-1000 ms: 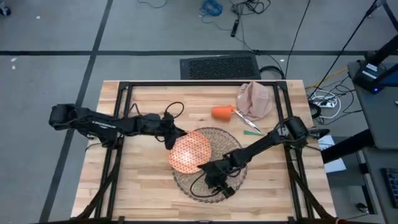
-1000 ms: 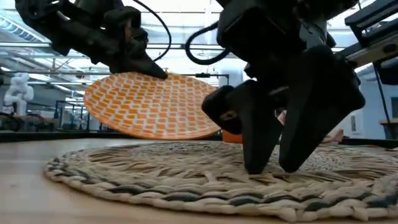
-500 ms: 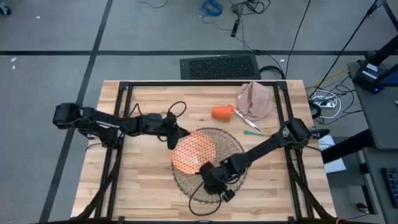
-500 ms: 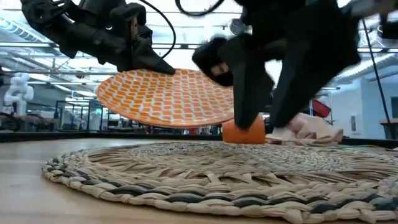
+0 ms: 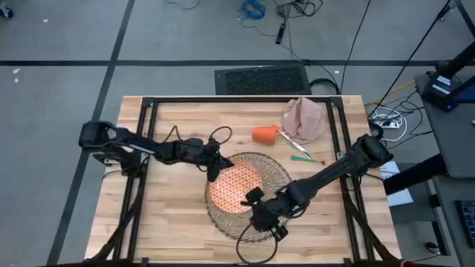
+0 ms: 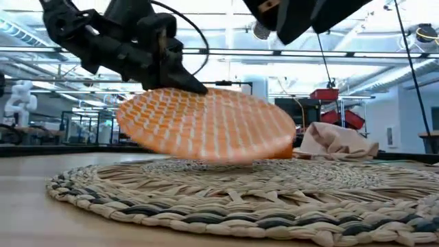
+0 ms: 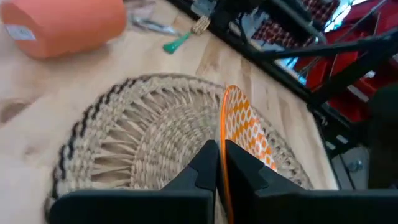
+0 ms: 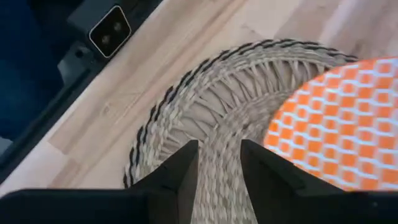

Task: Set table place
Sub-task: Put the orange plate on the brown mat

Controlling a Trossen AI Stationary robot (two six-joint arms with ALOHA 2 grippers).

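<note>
— Where are your fingers just now?

— My right gripper [image 5: 259, 216] hangs over the near edge of the woven mat [image 5: 275, 172], lifted clear of the weave, its fingers [image 8: 180, 171] parted and empty. The mat lies flat on the worktop [image 5: 171, 215], near its front middle.

— And the plate?

— My left gripper [image 5: 216, 165] has its fingers [image 7: 202, 165] clenched on the plate's rim. The orange-patterned plate [image 5: 236, 186] sits tilted above the mat's middle: in the low view its low edge is down at the weave, though I cannot tell if it touches.

— What lies farther back?

— Beyond the mat an orange cup [image 5: 264, 134] lies on its side. Just beside it is a beige napkin [image 5: 306, 118], crumpled near the far edge. Green-handled cutlery [image 5: 298, 155] lies between the napkin and the mat.
</note>
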